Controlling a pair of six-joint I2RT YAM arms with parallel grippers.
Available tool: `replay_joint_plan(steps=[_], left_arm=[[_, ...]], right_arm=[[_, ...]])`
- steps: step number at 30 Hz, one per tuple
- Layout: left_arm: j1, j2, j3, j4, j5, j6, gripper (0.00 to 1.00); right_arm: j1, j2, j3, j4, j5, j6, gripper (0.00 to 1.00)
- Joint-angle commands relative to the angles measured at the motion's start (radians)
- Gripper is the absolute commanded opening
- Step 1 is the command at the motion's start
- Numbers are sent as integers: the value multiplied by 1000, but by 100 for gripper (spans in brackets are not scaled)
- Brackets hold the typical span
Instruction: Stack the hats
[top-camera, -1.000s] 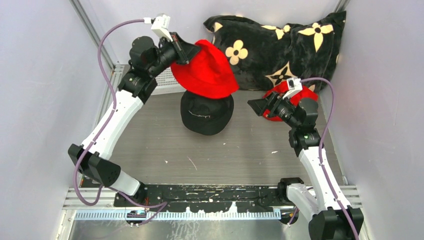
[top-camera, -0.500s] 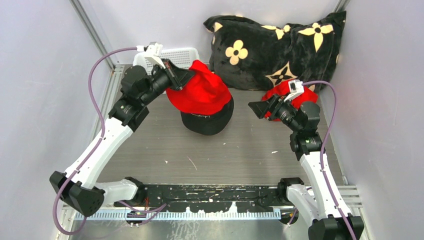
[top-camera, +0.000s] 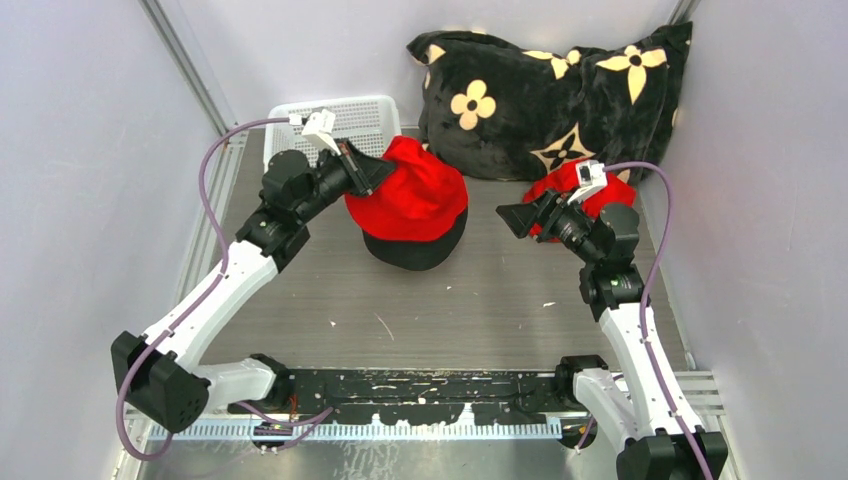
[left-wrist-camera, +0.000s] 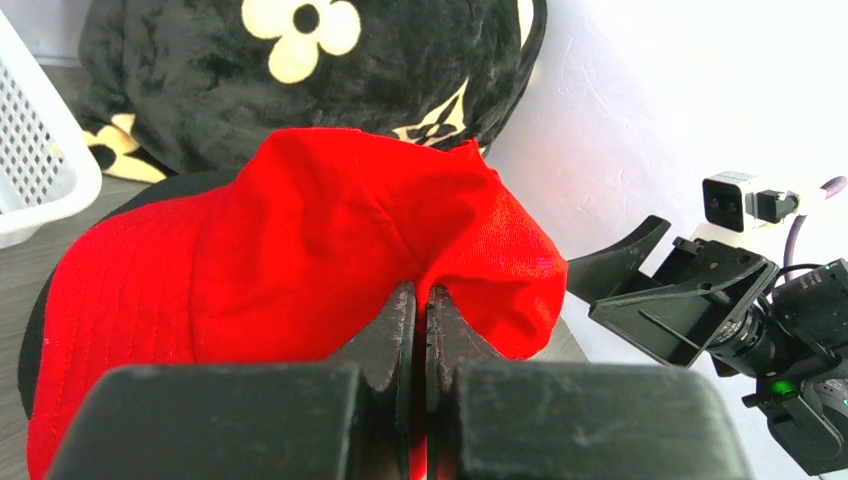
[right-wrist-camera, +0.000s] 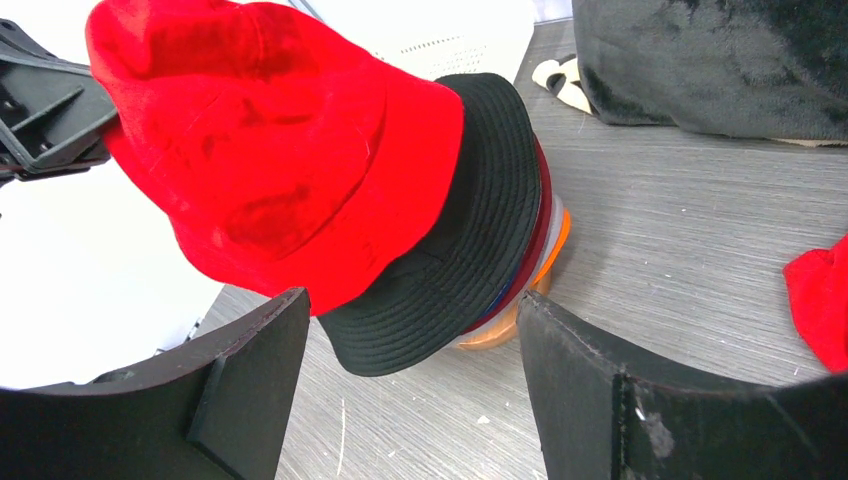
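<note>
White plastic basket (top-camera: 330, 112) sits at the far left of the table (top-camera: 450, 320). Just right of it I see my left gripper (left-wrist-camera: 421, 300) with its jaws pressed together, pinching a fold of the bright red hat (top-camera: 420, 195). That hat lies tilted over the black hat (top-camera: 425, 255), covering most of it and leaving the near brim showing. In the right wrist view the black hat tops a pile in the middle of the table, with a dark red brim (right-wrist-camera: 543, 180), a grey brim (right-wrist-camera: 553, 215) and an orange brim (right-wrist-camera: 556, 245) peeking out underneath. Far behind stands the black cushion (top-camera: 560, 80) with cream flowers. Further right, my right gripper (top-camera: 512, 216) hovers with its jaws spread wide and nothing between them, facing the pile. Behind its wrist lies a red fabric piece (top-camera: 560, 182), too hidden for me to tell its shape
</note>
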Motion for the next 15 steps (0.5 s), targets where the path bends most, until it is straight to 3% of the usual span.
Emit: replay_joint_plan(steps=[1, 6, 10, 15], left_arm=[[-5, -1, -30, 122, 25, -34, 0], [-11, -4, -86, 135, 49, -61, 14], [-11, -56, -127, 40, -5, -16, 52], [-11, -145, -126, -129, -152, 76, 80]], right_arm=[[4, 3, 7, 49, -20, 21, 80], [3, 43, -1, 128, -71, 80, 80], [4, 85, -12, 199, -101, 122, 80], [3, 123, -23, 238, -114, 140, 80]])
